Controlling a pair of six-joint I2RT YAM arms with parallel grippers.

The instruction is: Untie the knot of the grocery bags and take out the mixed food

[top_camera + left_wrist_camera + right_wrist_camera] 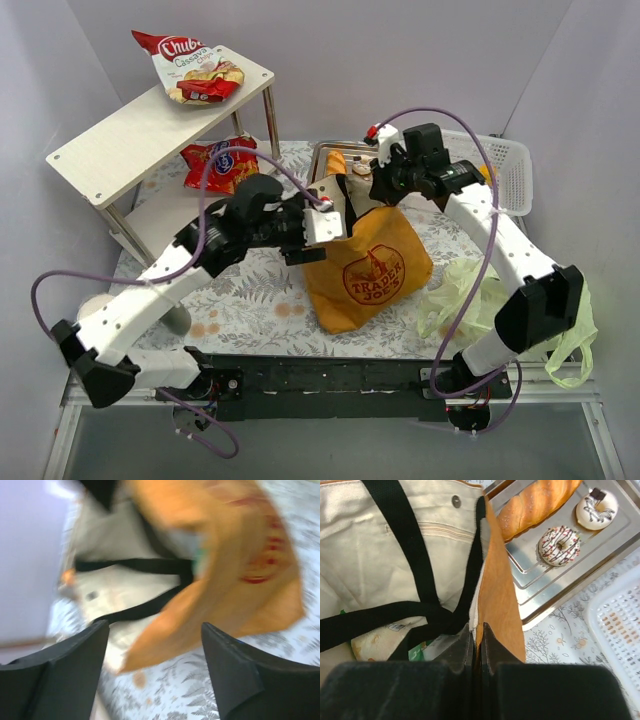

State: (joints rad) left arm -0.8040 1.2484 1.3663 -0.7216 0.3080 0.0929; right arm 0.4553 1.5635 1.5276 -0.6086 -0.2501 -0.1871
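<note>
The mustard-orange tote (372, 268) with its red logo stands mid-table, mouth facing the back. My right gripper (479, 630) is shut on the tote's rim (495, 580), one finger inside and one outside; from above it (385, 192) sits at the tote's far right edge. Black handles (405, 545) cross the pale lining, and a green packet (417, 652) shows deep inside. My left gripper (155, 630) is open and holds nothing, with the blurred tote (225, 580) just ahead; from above it (335, 225) is at the tote's left rim. The pale green plastic bag (470, 295) lies crumpled at the right.
A metal tray (540, 582) behind the tote holds a baguette (535, 502) and two donuts (560, 545). A white mesh basket (510, 170) stands at the back right. A red-white snack packet (195, 70) lies on the wooden shelf (120, 140), a red packet (220, 165) below it.
</note>
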